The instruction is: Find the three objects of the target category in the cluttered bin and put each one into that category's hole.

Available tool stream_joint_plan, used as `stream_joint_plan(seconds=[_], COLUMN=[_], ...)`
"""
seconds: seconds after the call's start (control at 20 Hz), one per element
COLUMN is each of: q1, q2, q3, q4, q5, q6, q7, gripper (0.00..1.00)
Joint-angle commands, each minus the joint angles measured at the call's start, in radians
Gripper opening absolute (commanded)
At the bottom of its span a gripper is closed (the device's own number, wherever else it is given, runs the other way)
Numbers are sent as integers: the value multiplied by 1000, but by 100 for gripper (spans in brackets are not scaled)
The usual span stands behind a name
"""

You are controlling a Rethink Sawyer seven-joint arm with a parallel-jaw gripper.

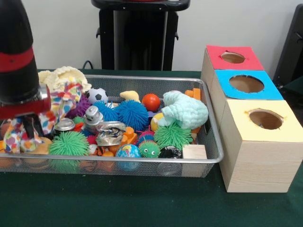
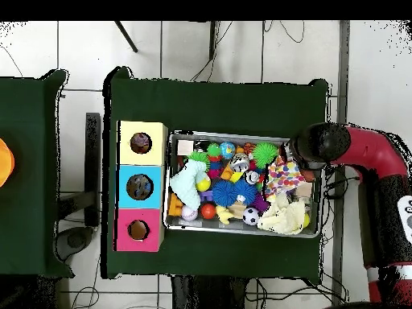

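Note:
A wire bin on the green table is crowded with toys. Among them are crushed silver cans, green spiky balls, a blue spiky ball, a soccer ball, an orange-red ball and a mint knitted cloth. My gripper is down in the bin's left end in the front view, right against a colourful patterned cloth. Its grip is hidden by the arm and the cloth. From overhead, the arm's end covers the bin's right end.
Three wooden boxes stand beside the bin, each with a round hole: red top, blue top, yellow top. A wood block lies in the bin's corner nearest the yellow box. A cream cloth hangs over the far rim.

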Motion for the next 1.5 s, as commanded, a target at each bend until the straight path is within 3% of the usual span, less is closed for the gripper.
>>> stream_joint_plan(seconds=[0.05, 0.3, 0.65, 0.95, 1.2, 1.5], q1=[21, 38, 39, 40, 70, 95], q2=[-217, -283, -316, -254, -283, -289], q3=[13, 5, 2, -3, -15, -30], q4=[139, 125, 138, 238, 341, 414], q5=[65, 102, 123, 134, 158, 183], q6=[154, 259, 282, 152, 74, 2], q7=[-193, -192, -185, -109, 10, 91], gripper=[0, 0, 0, 0, 0, 0])
